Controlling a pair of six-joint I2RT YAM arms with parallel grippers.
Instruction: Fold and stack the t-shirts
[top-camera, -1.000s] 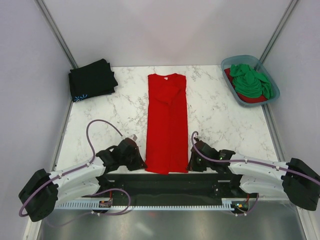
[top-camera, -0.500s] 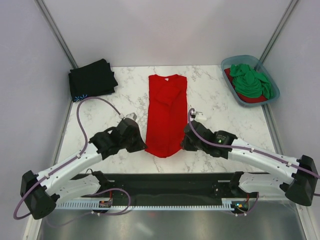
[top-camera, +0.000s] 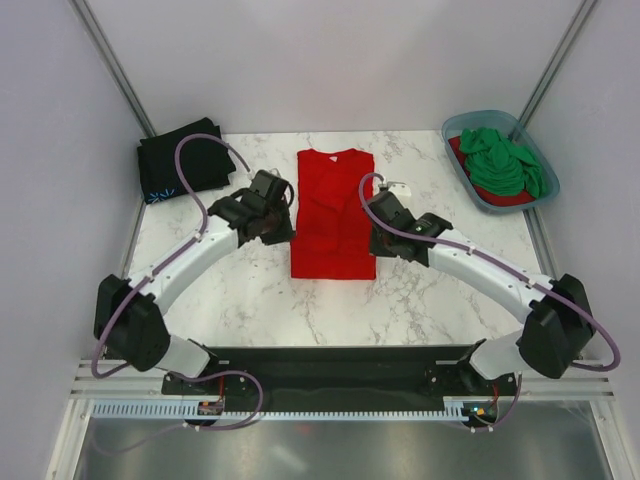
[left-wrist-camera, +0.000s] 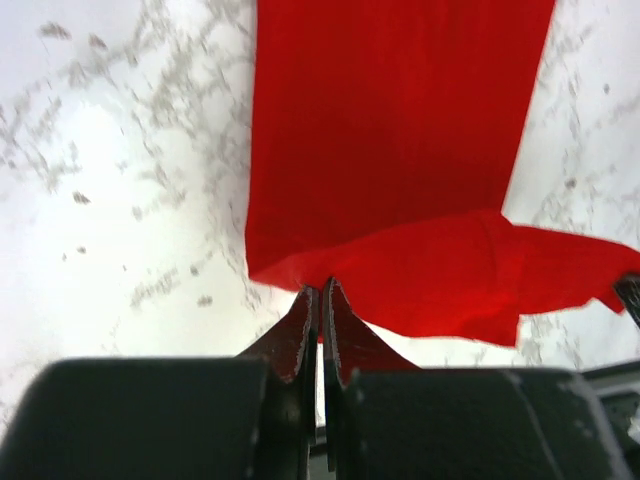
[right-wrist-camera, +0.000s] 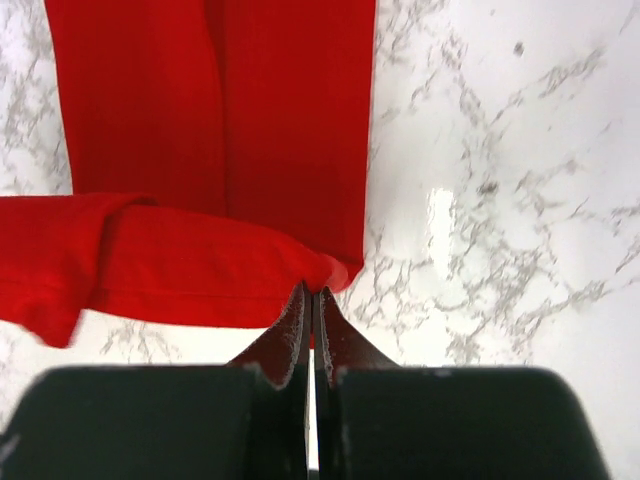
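Note:
A bright red t-shirt (top-camera: 334, 215) lies lengthwise in the middle of the marble table, its near end lifted and carried back over the rest. My left gripper (top-camera: 290, 222) is shut on the hem's left corner (left-wrist-camera: 300, 275). On the right, my right gripper (top-camera: 375, 232) is shut on the other hem corner (right-wrist-camera: 325, 272). Both wrist views show the raised red layer hanging above the flat part of the shirt. A folded black t-shirt (top-camera: 185, 160) with a light-blue mark rests at the far left corner. A green t-shirt (top-camera: 503, 163) is heaped on a red one (top-camera: 505, 196) in a tub.
The blue-grey plastic tub (top-camera: 500, 205) stands at the far right corner against the wall. Metal frame posts (top-camera: 115, 65) rise at both back corners. Bare marble (top-camera: 330, 310) lies between the shirt and the arm bases.
Both grippers have carried the red shirt's near hem away from the table's front edge toward the collar, doubling the shirt over itself. Both arms are stretched further out.

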